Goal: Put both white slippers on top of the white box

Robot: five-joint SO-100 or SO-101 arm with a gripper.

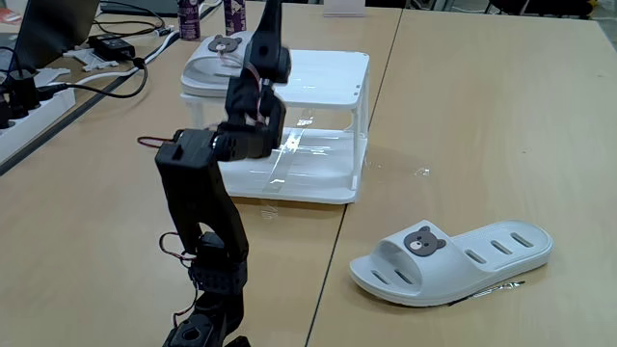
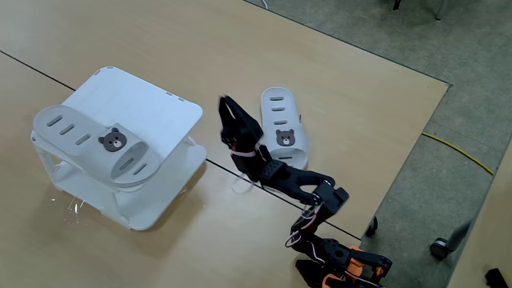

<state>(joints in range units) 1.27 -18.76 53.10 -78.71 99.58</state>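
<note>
One bear-badge slipper [image 2: 90, 142] lies atop the white stand [image 2: 172, 112]; the other [image 2: 282, 136] beside it; claw [image 2: 226, 104] shut.

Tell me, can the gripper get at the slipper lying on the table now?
Probably yes: the slipper on the table lies uncovered well below the raised gripper, off to its side, with nothing between them.

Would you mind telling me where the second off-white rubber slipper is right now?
In both fixed views, it lies on the wooden table, beside the white box, well away from the raised gripper.
</note>
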